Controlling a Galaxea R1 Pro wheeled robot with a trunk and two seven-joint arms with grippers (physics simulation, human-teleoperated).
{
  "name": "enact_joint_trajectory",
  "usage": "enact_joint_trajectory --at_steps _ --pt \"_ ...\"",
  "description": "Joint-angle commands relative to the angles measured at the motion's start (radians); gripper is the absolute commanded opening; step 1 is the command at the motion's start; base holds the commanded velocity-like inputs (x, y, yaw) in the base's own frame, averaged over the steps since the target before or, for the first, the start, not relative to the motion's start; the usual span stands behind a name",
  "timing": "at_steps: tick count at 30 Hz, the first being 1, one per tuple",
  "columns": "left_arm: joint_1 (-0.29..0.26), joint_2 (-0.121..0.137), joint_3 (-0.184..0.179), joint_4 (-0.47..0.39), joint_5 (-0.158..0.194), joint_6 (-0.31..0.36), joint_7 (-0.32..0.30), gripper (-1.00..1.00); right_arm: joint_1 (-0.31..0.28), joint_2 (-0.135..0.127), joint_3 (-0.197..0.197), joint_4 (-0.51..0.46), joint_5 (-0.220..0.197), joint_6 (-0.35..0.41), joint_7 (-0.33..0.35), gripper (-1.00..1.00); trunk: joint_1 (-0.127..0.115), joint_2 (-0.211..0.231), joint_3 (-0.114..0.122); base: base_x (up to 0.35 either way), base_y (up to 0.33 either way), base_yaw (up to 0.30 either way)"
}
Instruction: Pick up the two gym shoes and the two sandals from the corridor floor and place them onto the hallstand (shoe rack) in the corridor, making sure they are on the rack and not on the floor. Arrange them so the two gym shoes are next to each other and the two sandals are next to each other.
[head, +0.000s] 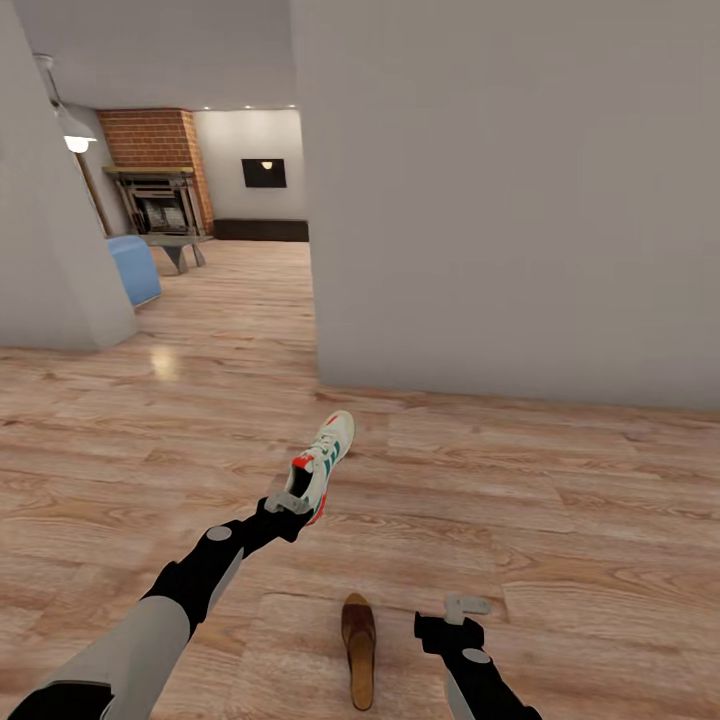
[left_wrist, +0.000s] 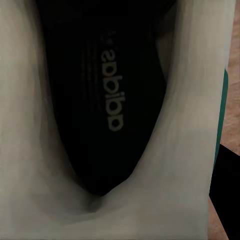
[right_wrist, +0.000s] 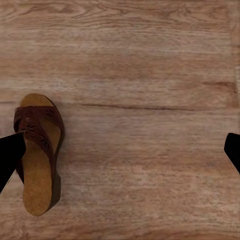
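Gym shoe (head: 326, 465): clamped at the heel by left gripper (head: 291, 503), toe pointing away, tilted right; left wrist view reveals dark insole. Sandal (head: 358, 648): on corridor floor (head: 560, 520), lengthwise fore-aft. Right gripper (head: 466, 606): spread wide, empty.

The left arm reaches from the lower left toward frame centre, its left gripper (head: 291, 503) clamped on something. At bottom right, the right gripper (head: 467, 606) hangs spread wide, holding nothing.

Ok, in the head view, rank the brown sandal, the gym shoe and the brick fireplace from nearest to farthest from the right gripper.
1. Brown sandal, on the floor just to the left of the right gripper.
2. Gym shoe, further ahead on the left, held by the left gripper.
3. Brick fireplace, in the far room.
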Motion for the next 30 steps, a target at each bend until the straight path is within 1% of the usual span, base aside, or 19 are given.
enact_joint_trajectory --at_steps 1,15,26,30 --pt "0.000 0.000 0.001 0.000 -0.010 -0.005 -0.001 -1.00 0.000 0.001 -0.005 -0.002 0.006 0.006 0.000 1.00 0.000 0.000 -0.001 0.000 0.193 0.000" --pt "-0.001 -0.002 0.005 -0.004 -0.008 -0.007 0.000 -1.00 0.000 0.001 -0.004 0.026 0.008 0.006 0.000 1.00 0.000 0.000 -0.001 0.000 0.036 0.000" --pt "-0.001 -0.006 0.005 -0.005 -0.009 -0.007 0.000 -1.00 0.000 0.001 -0.003 0.040 0.006 0.006 0.000 1.00 0.000 0.000 -0.001 0.000 0.127 0.000" --pt "0.000 -0.006 0.006 -0.005 -0.009 -0.008 0.000 -1.00 0.000 0.001 -0.003 0.040 0.006 0.006 0.000 1.00 0.000 0.000 -0.001 0.000 0.046 0.000"
